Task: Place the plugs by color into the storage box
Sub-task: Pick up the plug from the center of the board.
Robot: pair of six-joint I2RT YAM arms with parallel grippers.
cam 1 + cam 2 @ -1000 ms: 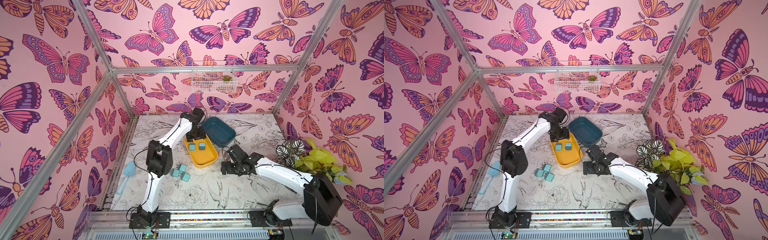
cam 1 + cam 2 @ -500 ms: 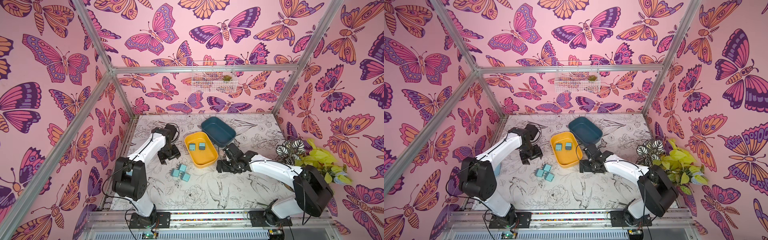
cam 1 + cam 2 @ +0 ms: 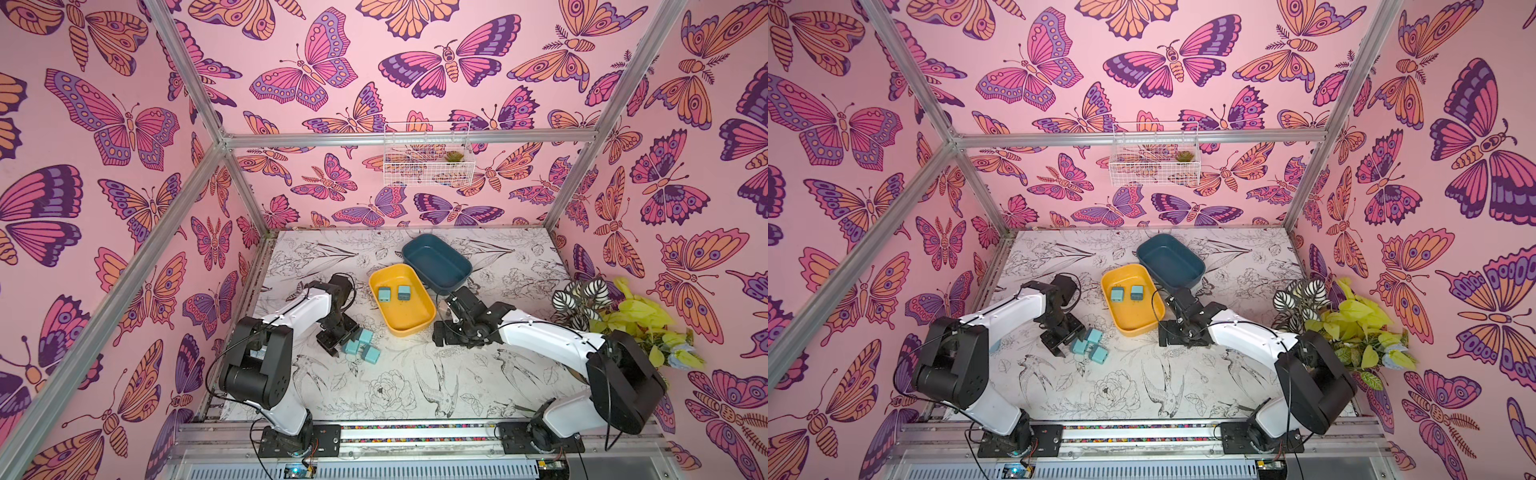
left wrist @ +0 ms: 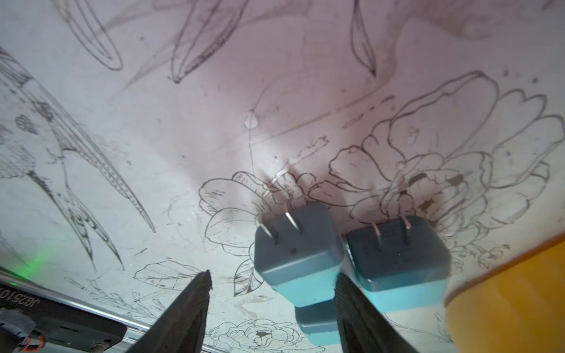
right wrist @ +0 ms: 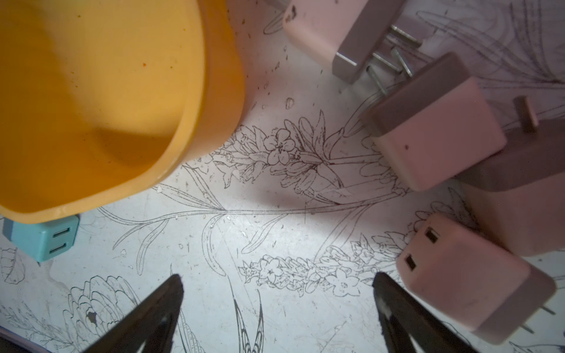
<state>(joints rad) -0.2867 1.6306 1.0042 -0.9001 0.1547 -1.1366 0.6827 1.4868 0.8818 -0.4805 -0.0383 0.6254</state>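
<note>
Plugs: two teal plugs lie in the yellow tray. A teal cluster of three sits on the table, just left of the tray's near end. Left gripper straddles one cluster plug, jaws apart. Right gripper, spread wide and gripping nothing, sits near the pink plugs, right of the tray.

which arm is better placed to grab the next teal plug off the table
Left. The left claw is down beside the three loose teal plugs, one lying ahead between its open jaws. The right claw sits to the right of the yellow tray, open beside the pink plugs.
</note>
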